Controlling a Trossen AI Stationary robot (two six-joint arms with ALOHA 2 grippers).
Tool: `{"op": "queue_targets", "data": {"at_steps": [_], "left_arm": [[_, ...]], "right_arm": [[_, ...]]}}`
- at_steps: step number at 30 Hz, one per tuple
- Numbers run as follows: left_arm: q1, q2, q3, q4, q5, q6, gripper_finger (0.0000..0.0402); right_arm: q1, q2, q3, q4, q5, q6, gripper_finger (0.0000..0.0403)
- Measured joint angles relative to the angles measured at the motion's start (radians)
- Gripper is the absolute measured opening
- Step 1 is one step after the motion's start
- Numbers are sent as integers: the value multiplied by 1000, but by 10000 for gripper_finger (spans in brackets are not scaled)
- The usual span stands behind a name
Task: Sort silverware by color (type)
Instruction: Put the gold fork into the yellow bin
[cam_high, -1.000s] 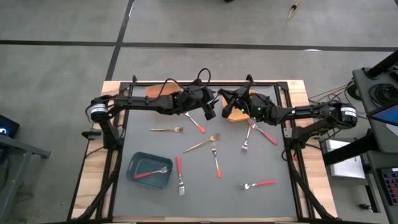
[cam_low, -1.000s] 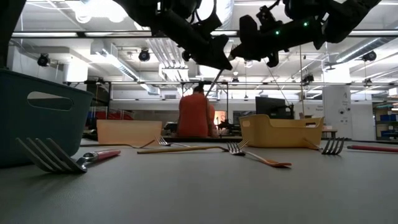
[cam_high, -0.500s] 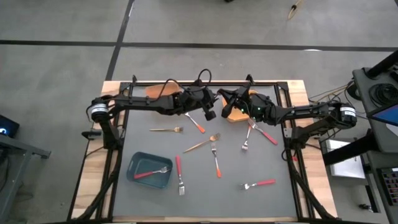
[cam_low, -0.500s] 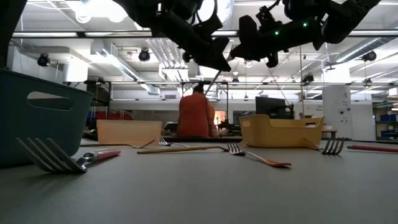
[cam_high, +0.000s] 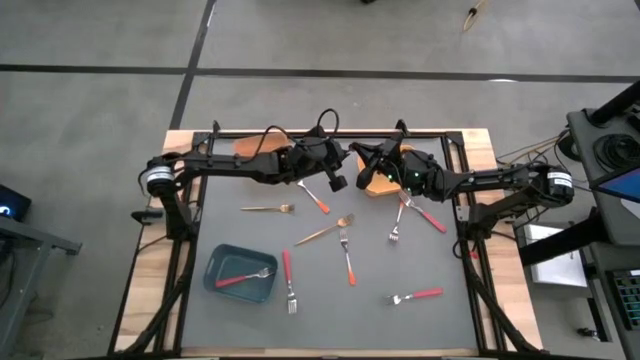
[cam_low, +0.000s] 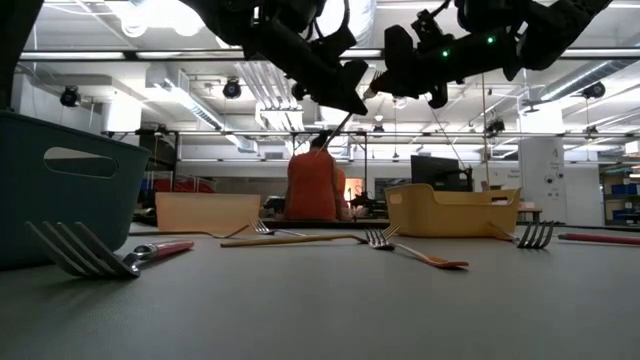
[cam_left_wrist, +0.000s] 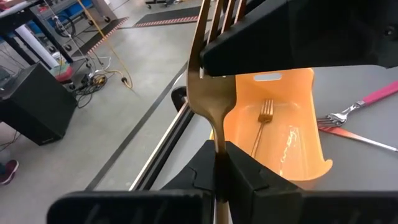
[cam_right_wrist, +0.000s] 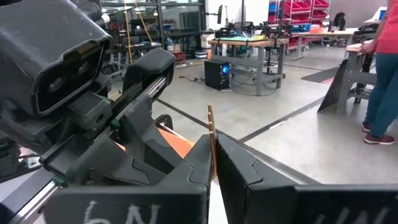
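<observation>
Both arms met above the surface's far edge.
I saw left gripper (cam_left_wrist: 219, 163) and right gripper (cam_right_wrist: 213, 163) jaws clamped on one gold fork (cam_left_wrist: 214, 93).

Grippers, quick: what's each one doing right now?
Left gripper: shut on the gold fork.
Right gripper: shut on the same gold fork, at its other end.

Far edge: left end effector (cam_high: 338, 180) and right end effector (cam_high: 362, 172) crowd together above the yellow-orange bin (cam_high: 380, 185).
Centre: scattered forks (cam_high: 346, 256) clutter the table (cam_high: 440, 265).
Near-left corner: teal bin (cam_high: 240, 274) blocks passage.
</observation>
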Motion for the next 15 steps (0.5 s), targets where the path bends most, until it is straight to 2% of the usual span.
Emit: {"op": "queue_targets", "data": {"at_steps": [7,12,15], "left_arm": [[0,-9,-1,-5,10,-2,1],[-1,-29,-1,-16,81,-32,1],[-1,-33,-1,-17,89,-35,1]], "right_arm": [[0,-1,1,0,-6,14,16],[1,-1,2,-2,-14,31,52],[1,-1,2,-2,-11,40,81]]}}
